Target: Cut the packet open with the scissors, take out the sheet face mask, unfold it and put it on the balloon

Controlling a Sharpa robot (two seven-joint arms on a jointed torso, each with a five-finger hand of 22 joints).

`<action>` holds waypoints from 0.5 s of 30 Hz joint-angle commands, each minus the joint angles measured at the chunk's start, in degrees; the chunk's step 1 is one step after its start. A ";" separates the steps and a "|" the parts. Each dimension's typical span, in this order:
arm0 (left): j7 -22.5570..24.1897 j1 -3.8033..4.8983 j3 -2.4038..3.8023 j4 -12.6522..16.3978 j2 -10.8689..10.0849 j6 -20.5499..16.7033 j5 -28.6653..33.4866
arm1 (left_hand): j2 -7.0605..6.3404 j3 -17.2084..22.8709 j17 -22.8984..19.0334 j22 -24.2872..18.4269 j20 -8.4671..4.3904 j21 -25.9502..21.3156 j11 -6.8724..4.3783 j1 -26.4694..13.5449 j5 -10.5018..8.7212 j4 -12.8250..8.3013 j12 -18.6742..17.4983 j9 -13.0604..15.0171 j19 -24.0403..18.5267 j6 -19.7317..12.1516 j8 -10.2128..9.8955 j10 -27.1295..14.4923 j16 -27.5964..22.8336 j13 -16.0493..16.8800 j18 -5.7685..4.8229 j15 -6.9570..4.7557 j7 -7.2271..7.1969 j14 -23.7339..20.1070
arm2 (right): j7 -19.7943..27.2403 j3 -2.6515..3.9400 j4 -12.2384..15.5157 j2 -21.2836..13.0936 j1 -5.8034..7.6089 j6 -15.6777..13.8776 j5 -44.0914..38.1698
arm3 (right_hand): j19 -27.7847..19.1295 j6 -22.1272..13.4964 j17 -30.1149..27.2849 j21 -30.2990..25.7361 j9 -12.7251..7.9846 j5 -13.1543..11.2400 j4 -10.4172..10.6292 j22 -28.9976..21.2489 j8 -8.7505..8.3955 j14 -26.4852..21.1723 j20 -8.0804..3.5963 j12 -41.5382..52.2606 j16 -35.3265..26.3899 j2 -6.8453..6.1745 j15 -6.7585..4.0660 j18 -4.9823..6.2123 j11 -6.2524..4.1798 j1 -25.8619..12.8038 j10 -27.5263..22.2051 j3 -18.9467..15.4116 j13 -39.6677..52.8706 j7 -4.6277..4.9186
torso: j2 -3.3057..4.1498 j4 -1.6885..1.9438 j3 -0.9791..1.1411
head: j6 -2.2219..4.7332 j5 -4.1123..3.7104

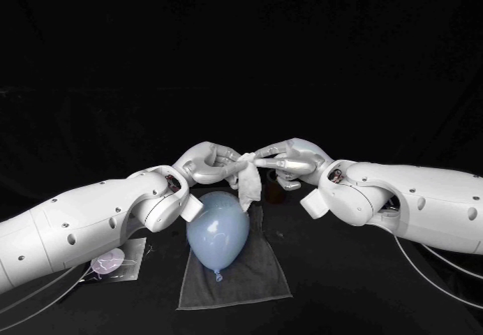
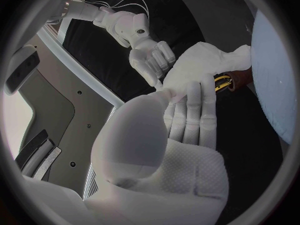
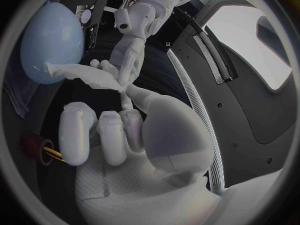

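A white sheet mask (image 1: 248,183) hangs partly folded between my two hands, just above the far end of the pale blue balloon (image 1: 218,229). My left hand (image 1: 206,164) and right hand (image 1: 292,159) meet at its top edge, each pinching it. In the left wrist view the mask (image 2: 206,65) spreads beyond my left hand (image 2: 184,117), with the right hand (image 2: 147,50) facing it and the balloon (image 2: 275,85) beside. In the right wrist view my right hand (image 3: 112,130) pinches a corner of the mask (image 3: 84,75) against the left hand (image 3: 134,50), near the balloon (image 3: 53,40).
The balloon lies on a grey cloth (image 1: 241,283) at the table's front middle. The cut packet (image 1: 116,262) lies under my left forearm. A dark red cup with a yellow item in it, probably the scissors (image 3: 42,151) (image 2: 225,81), sits on the table behind the hands.
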 commanded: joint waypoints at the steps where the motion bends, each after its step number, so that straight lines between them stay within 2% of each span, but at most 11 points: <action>1: 0.69 0.04 0.06 0.16 -0.01 0.85 0.39 | 0.25 0.20 0.05 0.00 0.06 0.15 0.08 -0.45 0.20 0.03 -0.19 3.92 -0.40 0.46 0.79 0.22 0.31 0.05 0.60 0.09 0.19 -0.42 | 1.16 0.04 -0.07 0.09 -0.02 -0.76 -0.47 | 1.15 0.53 15.06 0.01 -0.05 -0.08 -0.20 5.85 -0.16 5.99 0.40 -0.06 0.20 0.35 0.24 0.56 0.45 0.24 2.32 0.14 12.02 0.01 | 0.00 0.01 0.01 | -0.02 0.01; 12: 0.61 0.04 0.06 0.29 -0.08 0.95 0.39 | -0.28 1.08 0.09 0.01 0.02 0.17 0.01 -1.01 0.19 -0.51 -0.11 4.28 -0.35 0.55 0.96 0.38 0.32 0.28 0.61 0.03 0.13 -0.39 | 1.92 0.04 -0.21 0.54 -0.02 -3.63 -0.52 | 1.26 2.58 15.06 0.26 0.17 -0.12 -0.70 6.08 0.70 5.99 0.20 0.16 0.20 0.26 -0.13 0.53 -0.06 -0.76 2.46 0.23 12.07 -0.65 | -0.01 -0.06 0.03 | 0.01 0.04; 15: 0.60 0.04 0.06 0.40 -0.07 0.98 0.40 | -0.47 1.26 0.10 0.01 0.01 0.17 -0.01 -1.16 0.19 -0.64 -0.10 4.36 -0.34 0.55 0.97 0.41 0.32 0.33 0.61 0.02 0.12 -0.39 | 1.82 0.04 -0.27 0.86 -0.02 -4.32 -1.15 | 1.27 2.66 15.06 0.26 0.17 -0.17 -0.99 6.10 0.76 5.99 0.09 0.09 0.20 -0.43 -0.24 0.53 -0.17 -1.19 2.41 -0.15 12.01 -0.76 | -0.01 -0.06 0.02 | -0.03 0.03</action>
